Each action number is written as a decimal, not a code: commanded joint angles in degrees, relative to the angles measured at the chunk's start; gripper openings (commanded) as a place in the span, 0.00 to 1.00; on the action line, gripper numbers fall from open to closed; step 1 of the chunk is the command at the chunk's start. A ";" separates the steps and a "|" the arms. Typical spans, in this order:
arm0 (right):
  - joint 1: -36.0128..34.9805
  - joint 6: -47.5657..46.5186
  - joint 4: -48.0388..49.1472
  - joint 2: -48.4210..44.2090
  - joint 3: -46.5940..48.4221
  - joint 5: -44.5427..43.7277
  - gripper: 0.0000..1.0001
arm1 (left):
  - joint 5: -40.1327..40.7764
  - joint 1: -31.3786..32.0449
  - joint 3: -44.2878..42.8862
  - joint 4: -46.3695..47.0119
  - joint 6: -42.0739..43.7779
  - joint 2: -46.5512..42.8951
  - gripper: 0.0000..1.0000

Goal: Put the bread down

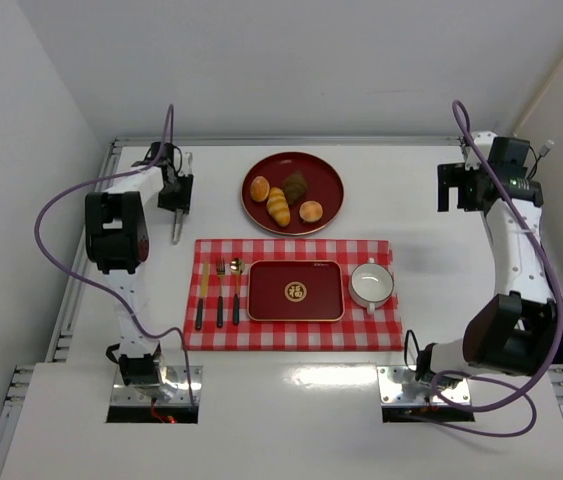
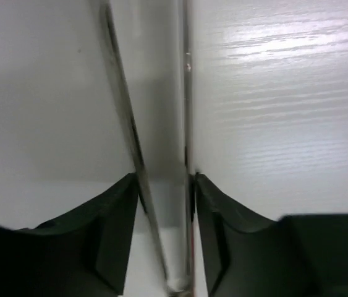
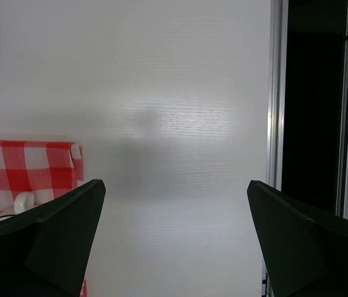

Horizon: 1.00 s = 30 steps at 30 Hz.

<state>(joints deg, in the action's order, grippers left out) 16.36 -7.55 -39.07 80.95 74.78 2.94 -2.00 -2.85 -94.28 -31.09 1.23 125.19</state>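
Bread (image 1: 311, 211) on round plate (image 1: 328, 176) (with rolls)

- White table (image 1: 441, 250), wood-grain surface.
- Checked red-white placemat (image 1: 293, 335) lies centred on it.
- Round red plate (image 1: 327, 178) rests just behind placemat.

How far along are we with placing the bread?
Done: nothing placed yet. The left bun and the right bun both lie on the red plate. In hand: the left pincer looks closed on the metal tongs, off to the plate's left. The right pincer is open and empty. Left: lifting a bun with the tongs and setting it down.
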 commanded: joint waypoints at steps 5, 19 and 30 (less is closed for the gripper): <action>-0.19 -0.36 2.07 -3.52 -0.25 -0.30 1.00 | 3.31 1.01 -1.87 -3.35 1.22 -0.44 0.00; 0.34 -0.89 2.59 -7.64 -3.67 0.22 1.00 | -7.05 6.53 5.16 -10.73 10.89 -30.52 0.00; 0.34 0.17 1.36 -10.99 -3.68 2.07 1.00 | -5.73 12.51 2.09 -12.33 8.61 -31.23 0.23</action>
<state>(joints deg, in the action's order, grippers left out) 16.38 -7.88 -39.07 71.94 71.18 3.66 -7.27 8.82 -89.27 -43.16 10.24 94.89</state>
